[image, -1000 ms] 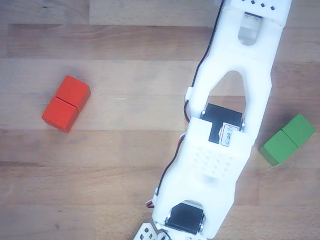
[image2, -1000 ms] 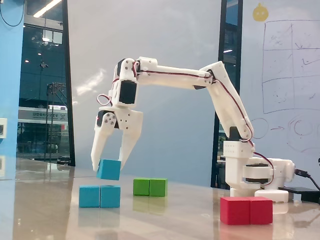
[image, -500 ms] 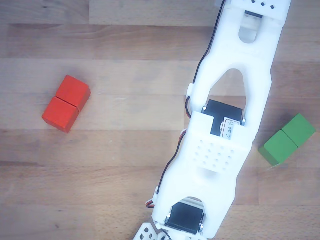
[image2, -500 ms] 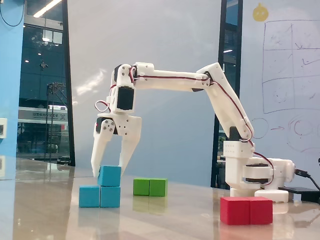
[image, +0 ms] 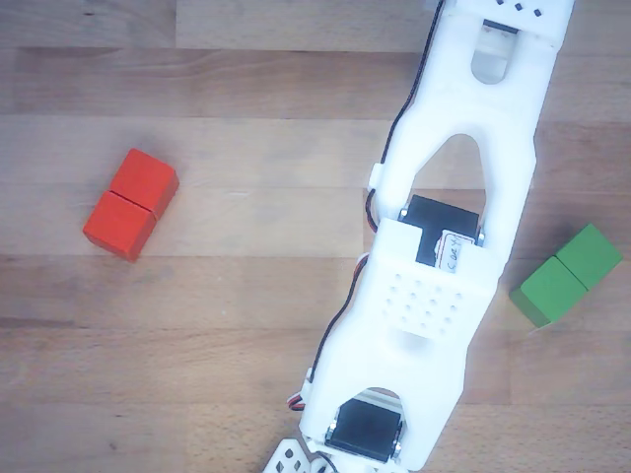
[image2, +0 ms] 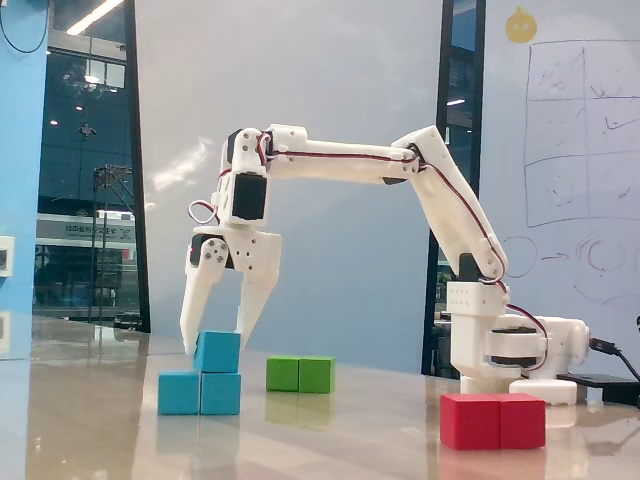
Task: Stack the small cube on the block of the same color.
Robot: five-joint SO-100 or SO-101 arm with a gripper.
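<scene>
Fixed view showed the stack that the other view hid: in the other view the white arm point(image: 434, 246) crossed the frame from top to bottom edge, its gripper end cut off, and neither blue piece could be seen. Going left to right in the fixed view, the block of the same color point(image2: 199, 393) lay flat on the table point(image2: 330, 440) with its long axis running left-right, seam upright at its middle. The small cube point(image2: 218, 352) sat slightly turned on that block's right half, not quite flush. The gripper point(image2: 215, 335) hung over it with fingers spread, one tip beside the cube's left edge and the other beside its right edge; actual contact could not be made out. Further right and farther back lay the green block point(image2: 300, 374), then the red block point(image2: 493, 421) nearer the camera. Pale wood planks formed the surface; glass walls and a whiteboard stood behind.
</scene>
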